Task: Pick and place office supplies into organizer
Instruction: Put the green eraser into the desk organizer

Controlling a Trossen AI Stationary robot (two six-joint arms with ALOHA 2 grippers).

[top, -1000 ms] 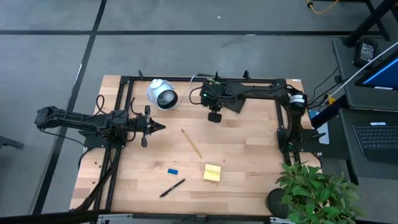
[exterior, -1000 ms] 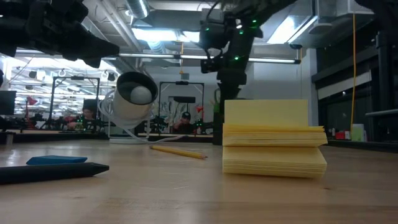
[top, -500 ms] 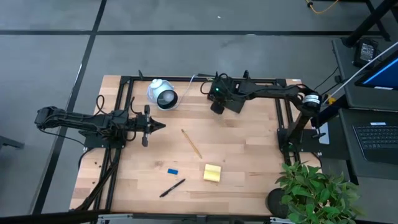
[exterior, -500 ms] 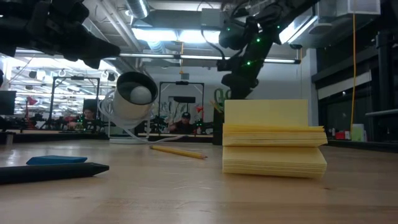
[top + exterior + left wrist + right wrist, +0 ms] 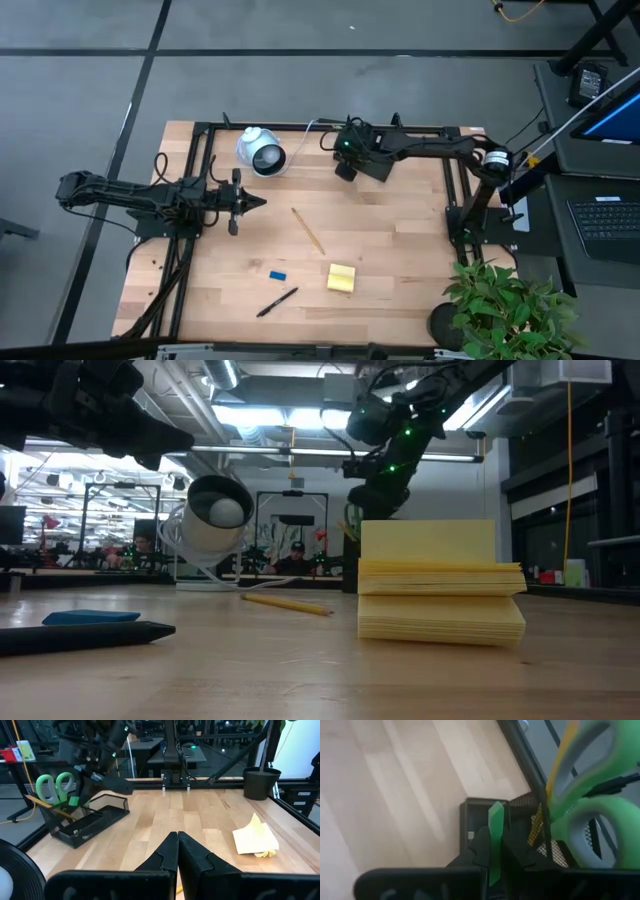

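Observation:
My right gripper [image 5: 493, 840] hangs over the black organizer [image 5: 90, 822] at the table's far edge and is shut on a small flat green piece [image 5: 495, 827]. It also shows in the high view [image 5: 345, 167]. Green-handled scissors [image 5: 600, 795] and a yellow pencil [image 5: 555, 775] stand in the organizer. On the table lie a pencil [image 5: 308, 230], a blue eraser [image 5: 278, 274], a black pen [image 5: 277, 301] and the yellow sticky-note pad [image 5: 341, 278]. My left gripper [image 5: 250, 203] waits shut at the table's left, above the wood. My right gripper pinches the small green piece between its two fingers. The piece's free end [image 5: 496, 812] sticks out past the fingertips. The fingers slant down from above toward the organizer. The piece is lifted clear, over an open compartment [image 5: 475, 820] next to the scissors.
A white round device with a dark centre [image 5: 260, 152] stands at the far edge, left of the organizer. A black frame [image 5: 200, 150] borders the table's left and far sides. A potted plant [image 5: 505, 305] stands at the near right corner. Bare wood lies between the two arms.
My right gripper has moved toward the table's far edge, from the bare wood in front of the organizer to above it, and has tipped from pointing straight down to a slant. Its elbow has swung toward the table's right. The loose items on the table have stayed put.

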